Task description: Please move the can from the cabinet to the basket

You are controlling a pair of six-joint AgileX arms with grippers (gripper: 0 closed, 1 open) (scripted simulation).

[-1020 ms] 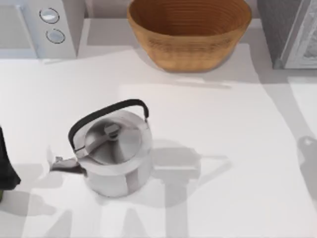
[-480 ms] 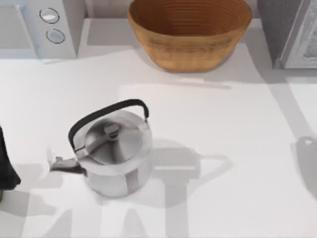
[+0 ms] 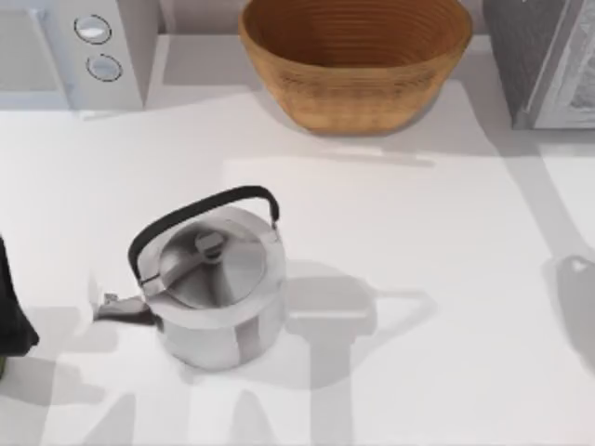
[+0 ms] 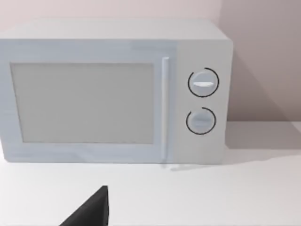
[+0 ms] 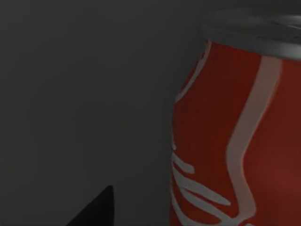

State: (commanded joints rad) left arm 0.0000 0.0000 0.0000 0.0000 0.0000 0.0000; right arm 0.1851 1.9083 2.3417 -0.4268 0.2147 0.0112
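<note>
Our right wrist view cuts off the red drink can with white script (image 5: 235,141) at its edge. In the top view, the dark grey boxy cabinet (image 3: 544,56) and white two-knob appliance (image 3: 84,46) are clipped, as is our left arm's dark part (image 3: 11,311).

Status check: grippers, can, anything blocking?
Right gripper close beside the can, dark grey surround. Left arm parked at table's left edge. Basket open; kettle mid-table.
</note>
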